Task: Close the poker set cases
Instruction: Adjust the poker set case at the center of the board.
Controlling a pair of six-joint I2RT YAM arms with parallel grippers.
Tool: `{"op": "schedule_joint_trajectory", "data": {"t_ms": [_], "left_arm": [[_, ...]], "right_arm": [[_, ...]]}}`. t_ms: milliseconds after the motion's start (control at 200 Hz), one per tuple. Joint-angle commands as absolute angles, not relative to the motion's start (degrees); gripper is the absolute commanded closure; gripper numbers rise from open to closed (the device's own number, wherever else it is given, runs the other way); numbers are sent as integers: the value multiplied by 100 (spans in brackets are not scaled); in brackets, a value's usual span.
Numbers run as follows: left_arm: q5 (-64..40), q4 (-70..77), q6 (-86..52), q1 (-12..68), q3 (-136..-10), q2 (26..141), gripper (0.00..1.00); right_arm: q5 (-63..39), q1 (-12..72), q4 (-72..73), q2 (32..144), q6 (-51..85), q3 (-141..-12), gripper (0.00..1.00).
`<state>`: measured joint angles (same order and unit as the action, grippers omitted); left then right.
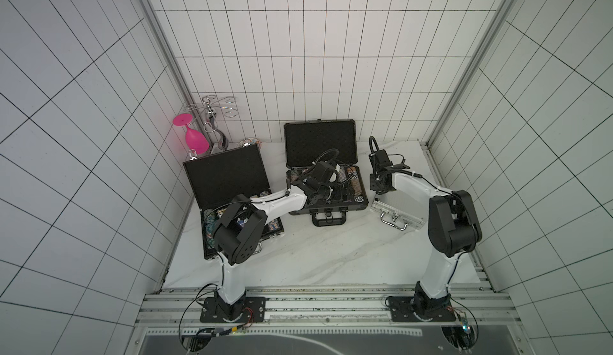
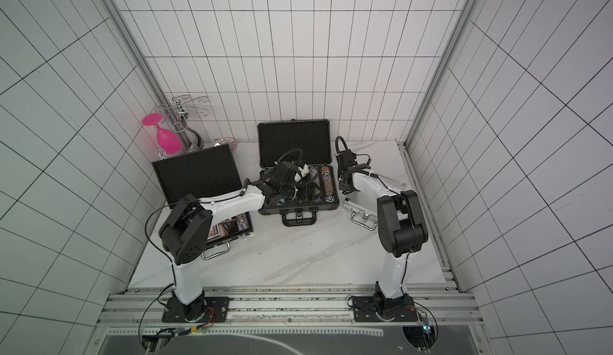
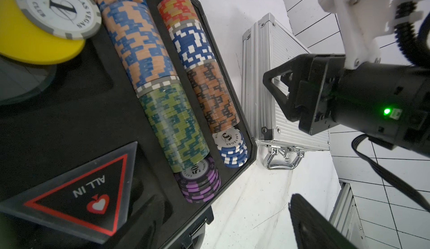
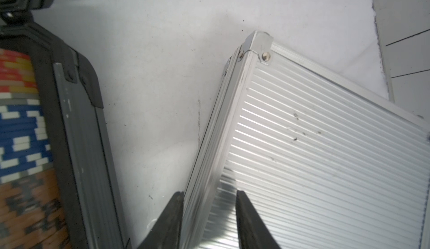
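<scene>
Your right gripper (image 4: 208, 192) has its jaws set astride a long edge of the small silver case (image 4: 325, 154), with one of its fingers (image 4: 172, 213) down along the side wall and the other over the ribbed lid; you cannot tell whether they actually pinch it. That case lies shut on the counter (image 1: 331, 254), just beside the dark grey case (image 1: 328, 208) on the side nearest the right arm, with a gap between them. Your left gripper (image 1: 326, 187) hangs over the dark grey case's tray, jaws spread wide, holding nothing. The dark grey case stands open, lid upright, with rows of poker chips (image 3: 162, 110) in its foam. On its other side the flat black case (image 1: 222, 174) is open too, lid up, partly under the left arm's elbow.
</scene>
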<state>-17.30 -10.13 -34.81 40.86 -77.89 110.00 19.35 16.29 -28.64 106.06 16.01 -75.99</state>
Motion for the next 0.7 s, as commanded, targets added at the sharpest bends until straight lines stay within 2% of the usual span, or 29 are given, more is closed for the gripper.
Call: {"op": "schedule_joint_trajectory", "data": {"t_ms": [0, 175, 435, 695], "left_arm": [[-1590, -982, -3385, 4195, -7937, 10890, 14], [-1535, -1010, -3376, 4277, -7968, 10831, 15], [-1399, -1250, -3176, 4400, -8197, 10617, 17], [-1378, -1362, -3087, 4603, -8455, 10815, 17]], "right_arm": [[1821, 1714, -2819, 10209, 1617, -7066, 63], [1614, 1714, -2709, 9998, 1713, -6569, 63], [1440, 1662, -2641, 9565, 1818, -6020, 70], [1069, 1430, -2602, 8972, 1835, -5455, 71]]}}
